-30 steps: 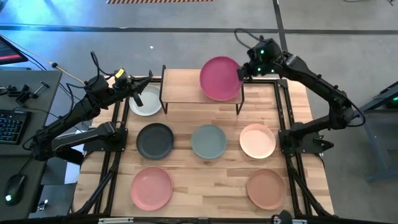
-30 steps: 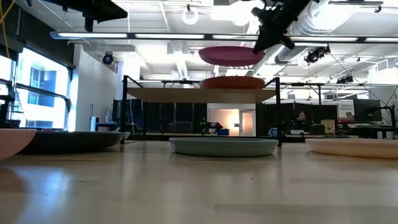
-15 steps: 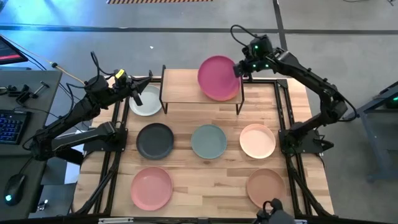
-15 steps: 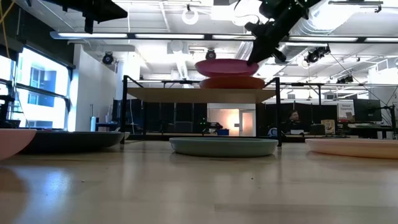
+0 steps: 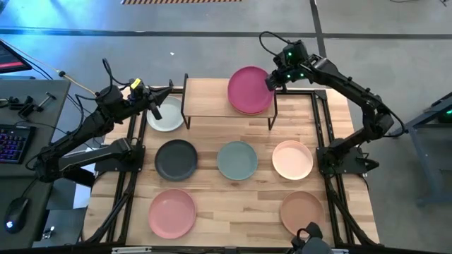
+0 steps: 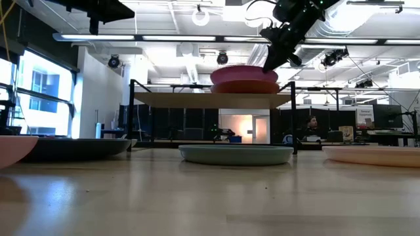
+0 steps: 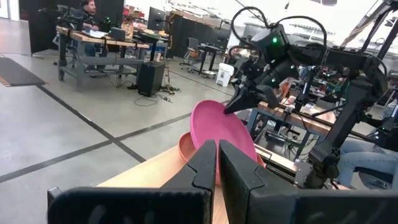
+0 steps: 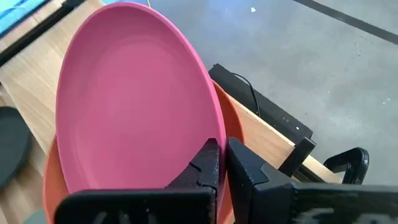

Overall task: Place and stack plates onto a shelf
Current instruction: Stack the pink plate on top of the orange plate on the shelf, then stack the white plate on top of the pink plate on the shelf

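Observation:
The magenta plate (image 5: 248, 89) lies over a terracotta plate (image 6: 244, 86) on the right half of the shelf (image 5: 210, 99), a light-wood top on black legs. My right gripper (image 5: 270, 80) is shut on the magenta plate at the side toward the table's right edge. My left gripper (image 5: 157, 111) hangs shut and level over the white-grey plate (image 5: 168, 118) at the table's far left, with nothing between its fingers (image 7: 208, 162). That plate rests flat on the table. My right gripper pinches the magenta plate's rim (image 8: 210, 138) between its two fingers, on the side facing the table's right edge. The fingers slant down from the far right. The plate sits on the terracotta plate (image 8: 231, 134), its held side a little raised.
Five more plates lie flat on the table: charcoal (image 5: 176, 159), sage green (image 5: 237, 160) and cream-peach (image 5: 292, 159) in the middle row, light pink (image 5: 172, 213) and tan (image 5: 301, 213) near the front edge. The shelf's left half (image 5: 201, 99) is bare wood.
My right gripper has come down toward the shelf with the magenta plate and has rolled a little. The plate, which hung clear above the terracotta plate, now sits on it.

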Action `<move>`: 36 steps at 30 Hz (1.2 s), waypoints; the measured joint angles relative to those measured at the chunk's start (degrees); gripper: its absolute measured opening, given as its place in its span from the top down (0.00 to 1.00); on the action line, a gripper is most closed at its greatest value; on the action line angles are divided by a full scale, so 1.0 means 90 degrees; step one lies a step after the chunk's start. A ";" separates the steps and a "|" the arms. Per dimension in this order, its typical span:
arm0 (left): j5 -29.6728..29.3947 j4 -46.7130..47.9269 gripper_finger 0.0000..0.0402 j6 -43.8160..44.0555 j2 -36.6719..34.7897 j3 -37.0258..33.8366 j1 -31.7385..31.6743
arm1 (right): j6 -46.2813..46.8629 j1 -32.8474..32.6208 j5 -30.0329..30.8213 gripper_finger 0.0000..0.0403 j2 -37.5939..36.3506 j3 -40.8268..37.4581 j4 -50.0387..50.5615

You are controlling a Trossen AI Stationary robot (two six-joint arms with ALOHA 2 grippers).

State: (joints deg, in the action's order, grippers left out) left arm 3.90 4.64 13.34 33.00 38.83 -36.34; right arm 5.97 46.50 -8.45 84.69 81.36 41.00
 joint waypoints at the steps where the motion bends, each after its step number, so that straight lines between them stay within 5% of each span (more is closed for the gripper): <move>1: 0.0000 -0.0016 0.98 0.0000 -0.0001 0.0000 -0.0001 | 0.0001 0.0000 0.0012 1.00 0.0027 0.0000 -0.0013; 24: 0.0141 0.0030 0.98 0.0005 0.0002 0.0000 0.0000 | -0.0558 -0.0002 0.0274 0.99 0.0147 0.0000 -0.0011; 36: 0.0016 0.0030 0.98 0.0000 0.0002 0.0000 0.0000 | -0.0502 -0.0002 0.0592 0.81 0.0147 0.0000 -0.0311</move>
State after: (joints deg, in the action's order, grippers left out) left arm 4.05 4.91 13.35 33.01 38.83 -36.34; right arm 1.46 46.48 -3.12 86.02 81.36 38.20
